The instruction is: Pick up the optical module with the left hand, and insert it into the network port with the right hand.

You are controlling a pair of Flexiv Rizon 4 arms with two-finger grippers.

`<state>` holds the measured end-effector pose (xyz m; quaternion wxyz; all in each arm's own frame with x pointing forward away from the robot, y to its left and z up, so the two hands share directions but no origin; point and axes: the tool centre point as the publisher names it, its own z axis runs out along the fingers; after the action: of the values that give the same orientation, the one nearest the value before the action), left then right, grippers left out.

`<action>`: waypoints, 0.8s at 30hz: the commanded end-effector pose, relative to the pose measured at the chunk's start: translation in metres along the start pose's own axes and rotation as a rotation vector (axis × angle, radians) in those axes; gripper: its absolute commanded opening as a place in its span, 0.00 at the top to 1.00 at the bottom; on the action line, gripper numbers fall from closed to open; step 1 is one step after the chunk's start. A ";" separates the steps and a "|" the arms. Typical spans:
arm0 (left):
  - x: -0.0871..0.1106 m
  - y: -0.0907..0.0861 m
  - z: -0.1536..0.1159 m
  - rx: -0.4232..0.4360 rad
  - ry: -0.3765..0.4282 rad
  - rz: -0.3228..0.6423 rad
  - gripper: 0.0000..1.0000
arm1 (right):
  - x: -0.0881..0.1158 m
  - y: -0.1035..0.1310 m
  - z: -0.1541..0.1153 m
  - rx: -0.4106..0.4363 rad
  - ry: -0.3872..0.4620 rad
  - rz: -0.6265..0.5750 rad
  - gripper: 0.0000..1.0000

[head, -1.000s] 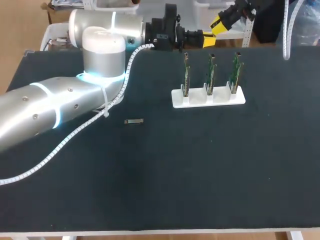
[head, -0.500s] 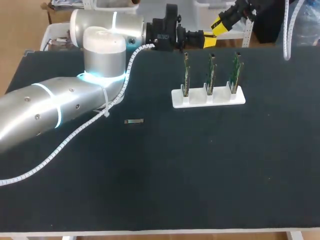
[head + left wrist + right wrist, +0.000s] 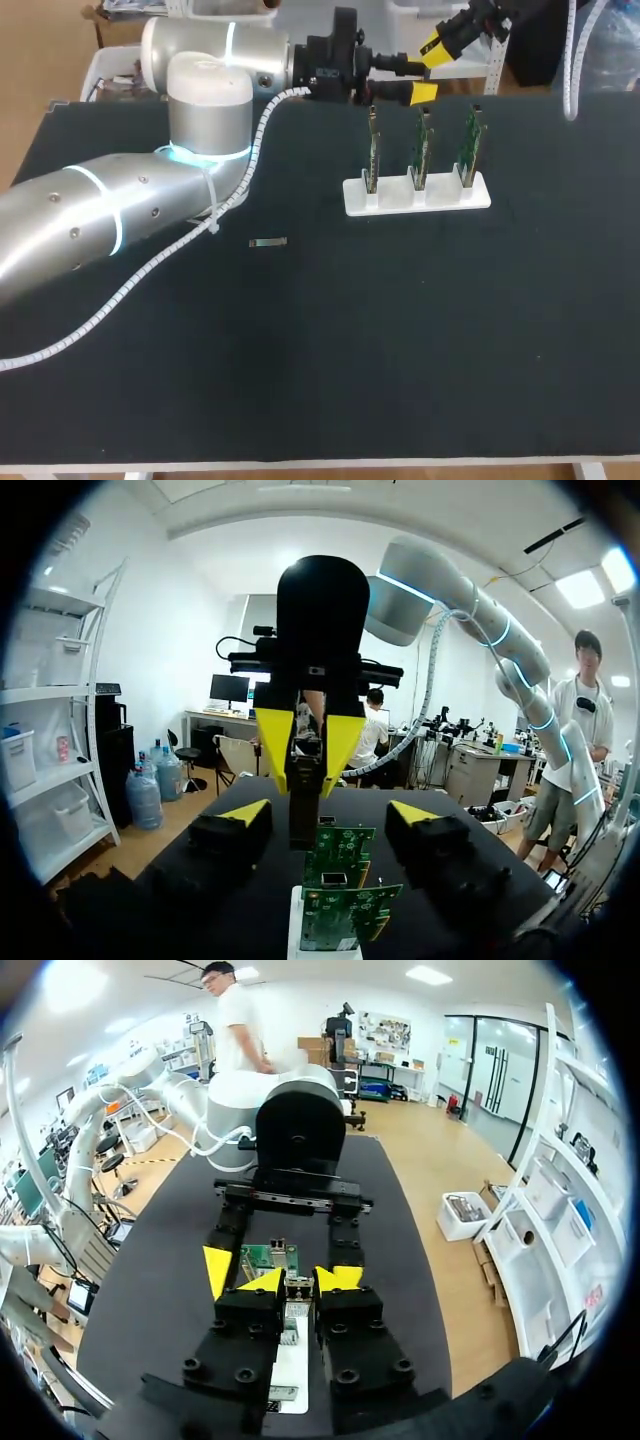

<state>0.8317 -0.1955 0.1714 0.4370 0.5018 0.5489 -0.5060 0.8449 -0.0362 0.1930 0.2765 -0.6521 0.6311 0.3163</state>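
Over the table's far edge my left gripper (image 3: 416, 74) stands open, its yellow tips (image 3: 245, 811) spread to either side of the right gripper (image 3: 307, 745). That right gripper (image 3: 298, 1282) faces it and is shut on a small metal optical module (image 3: 303, 802), which hangs in the air behind and well above the green boards (image 3: 338, 852). The held module (image 3: 297, 1290) shows between my right fingertips. Three green boards with network ports stand upright in a white holder (image 3: 417, 194). A second small module (image 3: 267, 242) lies flat on the black mat (image 3: 400, 330), to the left of the holder.
My left arm (image 3: 110, 210) and its white cable lie across the mat's left side. In the head view my right gripper (image 3: 447, 40) shows only at the far edge, behind the boards.
My left gripper's fingers have spread apart, letting go of the module; the right gripper keeps hold of it. Both arms stay nearly where they were.
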 end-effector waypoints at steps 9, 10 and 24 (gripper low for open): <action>0.002 -0.005 -0.009 -0.019 0.082 0.024 0.00 | -0.002 -0.005 -0.004 -0.691 -0.002 -0.010 1.00; 0.001 -0.005 -0.011 -0.025 0.087 0.025 0.00 | -0.002 -0.005 -0.004 -0.691 -0.002 -0.011 1.00; 0.007 -0.017 -0.054 -0.100 0.227 0.046 0.00 | -0.004 -0.004 -0.007 -0.688 -0.012 -0.024 1.00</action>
<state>0.8341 -0.1502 0.1684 0.3965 0.5552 0.5963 -0.4230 0.8413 -0.0373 0.1997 0.2818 -0.6567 0.6210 0.3221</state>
